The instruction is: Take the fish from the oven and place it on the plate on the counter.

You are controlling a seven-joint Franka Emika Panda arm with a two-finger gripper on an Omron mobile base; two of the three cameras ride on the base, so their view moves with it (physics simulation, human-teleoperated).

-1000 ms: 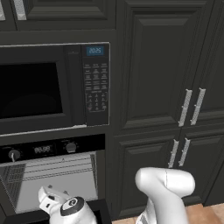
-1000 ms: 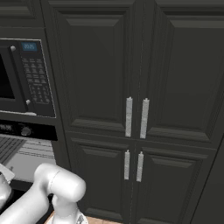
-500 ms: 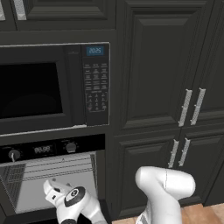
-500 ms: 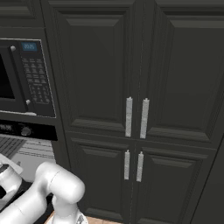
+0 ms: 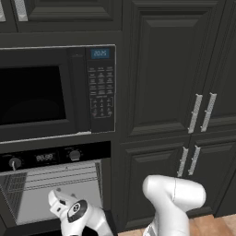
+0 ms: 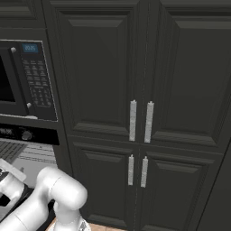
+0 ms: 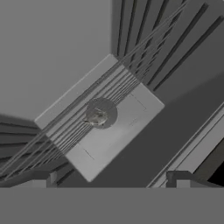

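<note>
The black oven (image 5: 45,157) stands open below the microwave, showing its light grey racked interior (image 5: 60,182). In the hand view a small beige fish shows against a grey disc on the oven's pale back wall (image 7: 131,118), seen among the rack wires (image 7: 65,131). My gripper (image 7: 109,179) is open, fingertips (image 7: 41,178) wide apart, aimed into the cavity with the fish some way ahead. My hand (image 5: 69,211) hovers at the oven's mouth, also seen at the left edge of the right base view as the hand (image 6: 8,182). The plate and the counter are out of view.
A black microwave (image 5: 50,92) with a keypad sits right above the oven. Tall dark cabinet doors (image 5: 184,69) with silver handles (image 6: 140,121) fill the wall to the right. My own elbow (image 5: 177,196) bulks low in front of the cabinets.
My hand has shifted slightly right and up, nearer the oven opening, and its wrist has turned. The gripper stays open. The base has not moved.
</note>
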